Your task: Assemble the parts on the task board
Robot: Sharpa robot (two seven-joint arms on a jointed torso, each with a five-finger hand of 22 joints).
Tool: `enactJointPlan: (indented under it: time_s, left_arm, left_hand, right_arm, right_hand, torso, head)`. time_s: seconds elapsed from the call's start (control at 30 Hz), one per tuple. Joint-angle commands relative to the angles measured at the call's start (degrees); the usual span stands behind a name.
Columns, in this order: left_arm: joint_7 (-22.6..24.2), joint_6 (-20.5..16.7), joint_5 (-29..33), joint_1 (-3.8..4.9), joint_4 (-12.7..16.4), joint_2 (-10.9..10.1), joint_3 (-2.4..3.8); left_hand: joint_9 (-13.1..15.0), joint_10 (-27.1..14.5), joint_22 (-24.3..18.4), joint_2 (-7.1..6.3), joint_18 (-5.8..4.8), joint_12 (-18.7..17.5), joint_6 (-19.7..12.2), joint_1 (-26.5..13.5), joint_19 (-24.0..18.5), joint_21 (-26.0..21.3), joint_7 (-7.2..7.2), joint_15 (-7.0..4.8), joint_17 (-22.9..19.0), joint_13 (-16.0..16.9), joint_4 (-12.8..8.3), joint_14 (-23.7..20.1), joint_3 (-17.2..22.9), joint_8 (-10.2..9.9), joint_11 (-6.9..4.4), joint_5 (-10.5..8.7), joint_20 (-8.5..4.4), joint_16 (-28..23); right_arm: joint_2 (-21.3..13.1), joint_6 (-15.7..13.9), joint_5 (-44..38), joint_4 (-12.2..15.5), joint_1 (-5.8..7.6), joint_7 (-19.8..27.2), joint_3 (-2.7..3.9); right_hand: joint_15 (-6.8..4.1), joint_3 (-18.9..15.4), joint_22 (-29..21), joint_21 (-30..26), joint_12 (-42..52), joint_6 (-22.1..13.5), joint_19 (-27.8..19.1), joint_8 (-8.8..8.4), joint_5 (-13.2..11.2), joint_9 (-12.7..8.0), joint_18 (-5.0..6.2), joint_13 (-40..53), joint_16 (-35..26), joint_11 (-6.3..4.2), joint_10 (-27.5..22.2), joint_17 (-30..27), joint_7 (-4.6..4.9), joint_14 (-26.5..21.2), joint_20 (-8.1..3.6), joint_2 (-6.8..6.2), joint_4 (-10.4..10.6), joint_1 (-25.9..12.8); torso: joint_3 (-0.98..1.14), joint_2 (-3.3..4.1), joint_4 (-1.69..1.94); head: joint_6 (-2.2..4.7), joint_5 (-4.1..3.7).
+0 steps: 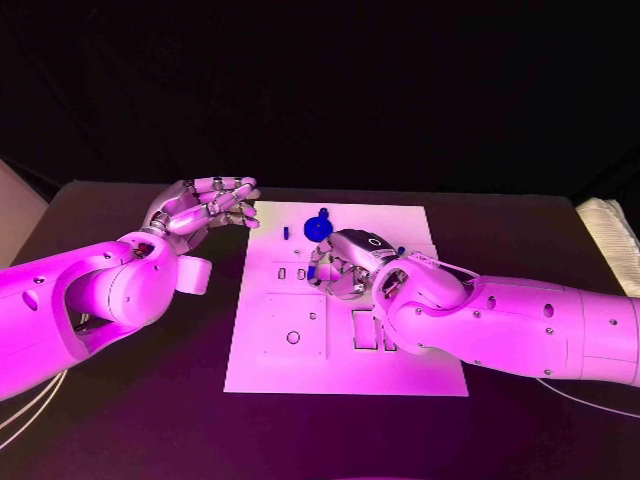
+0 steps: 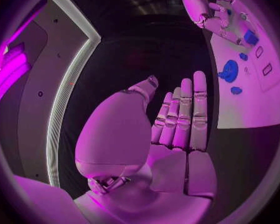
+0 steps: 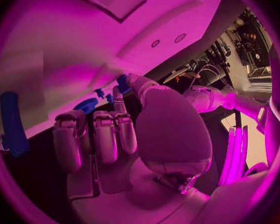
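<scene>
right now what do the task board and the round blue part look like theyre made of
The task board looks like a thin rigid sheet, plastic or coated metal, with a matte finish: it lies flat, shows no glare, and has clean cut-out slots. The round blue part looks like moulded or printed plastic, judging by its solid even colour; its finish is too small to tell.

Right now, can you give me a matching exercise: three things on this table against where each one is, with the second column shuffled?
1. left robot hand
2. right robot hand
3. round blue part

A. at the far end of the task board
B. above the board's middle, pinching a small blue part
C. beside the board's far left corner, holding nothing

Pairs: 1-C, 2-B, 3-A
</scene>
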Motion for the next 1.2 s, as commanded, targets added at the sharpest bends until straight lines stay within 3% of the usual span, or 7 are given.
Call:
enactJointPlan:
  time_s: [0.03, 0.83, 1.2]
  left_arm:
    - [0.1, 1.3, -0.2, 0.01, 0.0, 0.1, 0.02]
    - [-0.3, 1.9, -0.3, 0.01, -0.1, 0.1, 0.02]
    - [-0.5, 2.1, -0.3, -0.01, -0.3, 0.2, 0.02]
  left_hand:
    - [-0.1, -0.4, 0.1, -0.14, 0.56, -0.1, -0.2, -0.3, -0.3, 0.3, 0.63, 0.01, 0.1, 0.0, -0.1, -0.3, 0.1, -0.3, 0.14, 0.23, -0.04, 0.3]
    - [-0.1, -0.4, 0.3, -0.17, 0.58, -0.1, -0.2, -0.3, -0.6, 0.7, 0.62, 0.02, 0.1, 0.0, -0.2, -0.4, 0.3, -0.3, 0.14, 0.23, -0.01, 0.4]
    - [-0.1, -0.4, 0.3, -0.17, 0.58, -0.1, -0.2, -0.3, -0.6, 0.7, 0.62, 0.02, 0.1, 0.0, -0.2, -0.4, 0.3, -0.3, 0.14, 0.23, -0.01, 0.4]
  right_arm:
    - [0.0, 0.0, -2.1, -0.1, -0.06, -0.3, 0.00]
    - [0.3, 1.0, -3.0, -0.4, -0.17, -0.3, -0.03]
    - [0.4, 1.4, -3.5, -0.4, -0.25, -0.2, -0.04]
  right_hand:
    - [-0.39, 0.2, 15.1, 0.2, 0.2, -0.4, 6.0, 0.01, 0.2, 0.0, -0.37, 15.1, 0.2, -0.16, 6.1, 15.1, 0.08, 6.1, -0.48, -0.04, -0.1, -0.6]
    - [0.07, -0.2, 15.1, 0.2, -0.8, -1.9, 6.0, -0.60, -0.3, -0.2, -0.37, 14.4, 0.2, 0.38, 5.4, 15.1, 0.72, 6.1, -0.14, -1.12, -0.1, -1.4]
    - [0.65, -1.1, 14.5, -0.3, -2.1, -3.7, 5.7, -1.45, -0.5, -0.5, -0.19, 13.5, 0.1, 0.98, 4.5, 14.9, 1.38, 6.0, 0.38, -2.31, 0.1, -2.1]
  torso:
    - [-0.01, 0.02, -0.01]
    - [-0.04, -0.01, -0.02]
    - [-0.04, 0.00, 0.01]
  head:
    - [0.00, 0.02]
    - [-0.34, 0.00]
    - [-0.49, -0.04]
